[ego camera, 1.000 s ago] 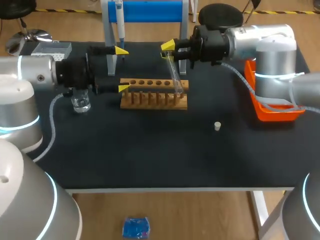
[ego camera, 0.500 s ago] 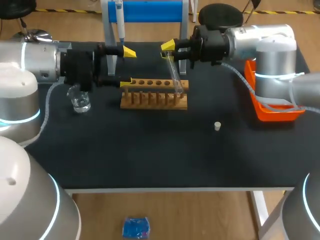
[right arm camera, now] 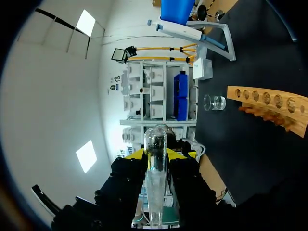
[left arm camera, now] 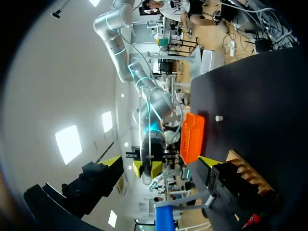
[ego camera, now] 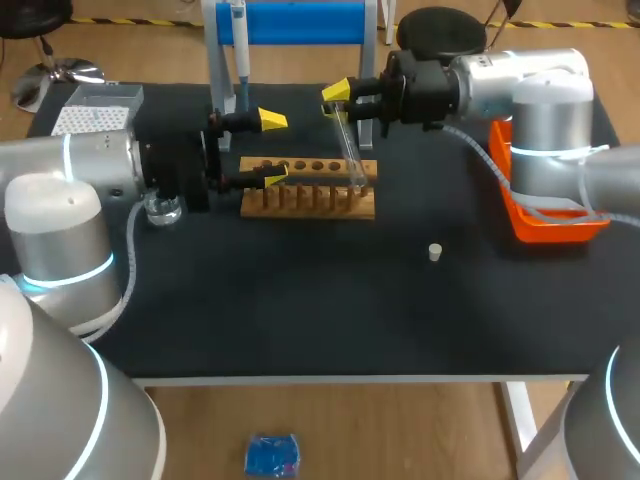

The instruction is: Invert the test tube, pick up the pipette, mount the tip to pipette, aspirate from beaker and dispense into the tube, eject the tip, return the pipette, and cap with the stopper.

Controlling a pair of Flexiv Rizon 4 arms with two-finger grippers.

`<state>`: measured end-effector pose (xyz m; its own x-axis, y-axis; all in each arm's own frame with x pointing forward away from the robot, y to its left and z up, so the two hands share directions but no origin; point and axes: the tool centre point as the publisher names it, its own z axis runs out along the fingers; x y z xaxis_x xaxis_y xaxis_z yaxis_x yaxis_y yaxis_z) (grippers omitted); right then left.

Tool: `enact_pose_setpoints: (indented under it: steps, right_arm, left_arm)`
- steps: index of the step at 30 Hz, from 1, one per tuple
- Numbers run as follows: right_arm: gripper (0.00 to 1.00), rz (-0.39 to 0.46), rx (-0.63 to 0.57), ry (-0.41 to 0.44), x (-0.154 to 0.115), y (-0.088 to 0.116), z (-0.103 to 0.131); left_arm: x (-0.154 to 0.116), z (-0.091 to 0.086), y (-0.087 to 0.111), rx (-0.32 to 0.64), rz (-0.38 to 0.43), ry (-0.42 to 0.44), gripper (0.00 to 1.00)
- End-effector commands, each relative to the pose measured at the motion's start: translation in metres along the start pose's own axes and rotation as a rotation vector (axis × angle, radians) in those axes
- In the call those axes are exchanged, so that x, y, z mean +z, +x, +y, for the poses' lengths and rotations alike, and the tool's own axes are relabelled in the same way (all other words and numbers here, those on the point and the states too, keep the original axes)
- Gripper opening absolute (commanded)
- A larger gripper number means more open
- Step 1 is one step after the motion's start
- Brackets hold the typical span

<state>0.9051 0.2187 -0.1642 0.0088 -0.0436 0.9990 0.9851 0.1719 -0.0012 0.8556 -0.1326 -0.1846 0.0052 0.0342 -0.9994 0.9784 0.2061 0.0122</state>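
- Right claw [ego camera: 335,100], reaching in over the far side of the black surface [ego camera: 300,310], is clamped on the clear glass test tube [ego camera: 349,150]. The tube hangs tilted, its lower end at the right end of the wooden rack [ego camera: 310,195]; I cannot tell whether it touches.
- Left claw [ego camera: 271,149] has its fingers apart with nothing between them. It sits between the rack's left end and the foot of the blue-and-grey stand [ego camera: 290,22].
- The white-and-blue pipette [ego camera: 238,40] hangs on that stand, untouched.
- The small clear glass beaker [ego camera: 163,208] stands partly hidden behind the left arm.
- The small white stopper [ego camera: 435,252] lies alone, well apart from the rack.
- Inverting the test tube looks like the step in hand. The empty claw would need to move on right to the test tube and close round it at the right claw.
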Motion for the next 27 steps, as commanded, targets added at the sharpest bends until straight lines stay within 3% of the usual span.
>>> enact_pose_setpoints:
  steps: [1, 11, 16, 27]
  right_arm:
    - [0.00, -0.002, -0.001, -0.002, 0.000, 0.001, 0.000]
    - [0.00, -0.002, -0.001, -0.002, 0.000, 0.001, 0.000]
    - [0.00, -0.002, -0.001, -0.002, 0.000, 0.001, 0.000]
    - [0.00, -0.002, -0.001, -0.002, 0.000, 0.001, 0.000]
  left_arm:
    - [0.006, 0.000, -0.015, 0.001, 0.024, -0.001, 1.00]
    - [0.032, -0.007, -0.030, -0.045, 0.051, -0.004, 1.00]
    - [0.045, -0.007, -0.030, -0.028, 0.015, 0.035, 1.00]
    - [0.071, -0.012, -0.035, -0.024, 0.018, 0.105, 1.00]
